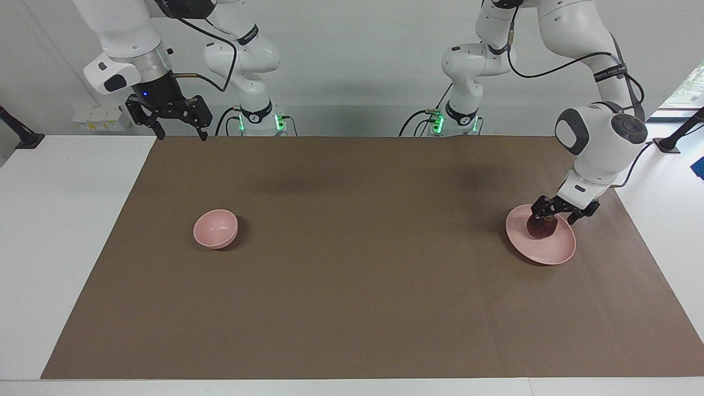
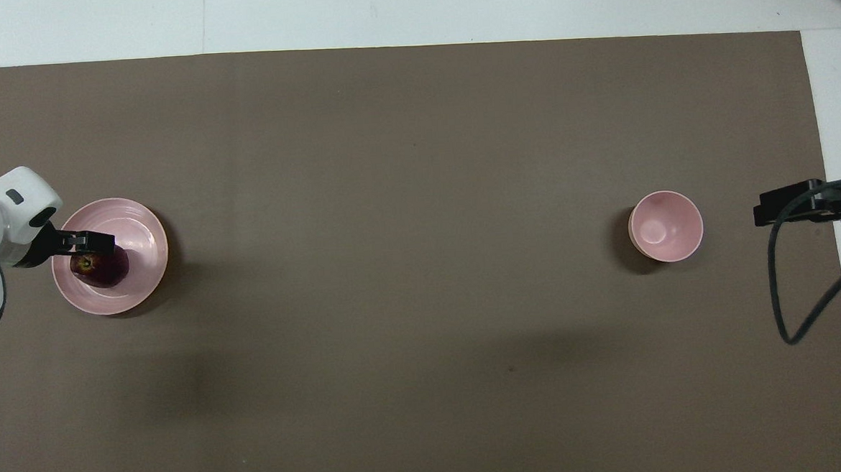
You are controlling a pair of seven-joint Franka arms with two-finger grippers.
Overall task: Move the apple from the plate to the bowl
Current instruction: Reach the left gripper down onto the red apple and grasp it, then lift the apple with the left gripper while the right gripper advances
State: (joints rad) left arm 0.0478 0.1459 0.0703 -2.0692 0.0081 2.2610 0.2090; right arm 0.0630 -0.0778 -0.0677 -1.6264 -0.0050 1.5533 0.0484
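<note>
Fingers of left gripper [image 1: 554,215] look spread round the apple [image 1: 542,227] on plate [image 1: 542,252], overhead hides half | right gripper [image 1: 175,124] spread, waiting | bowl [image 1: 215,229] well apart on counter [image 1: 363,275]

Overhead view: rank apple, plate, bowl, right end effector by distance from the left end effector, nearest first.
1. Dark red-maroon apple: on the plate, directly under the left end effector.
2. Wide flat pale pink plate: beneath the apple, at the left arm's end of the table.
3. Small deep pale pink bowl: toward the right arm's end.
4. Right end effector: waiting past the bowl, at the mat's edge.
</note>
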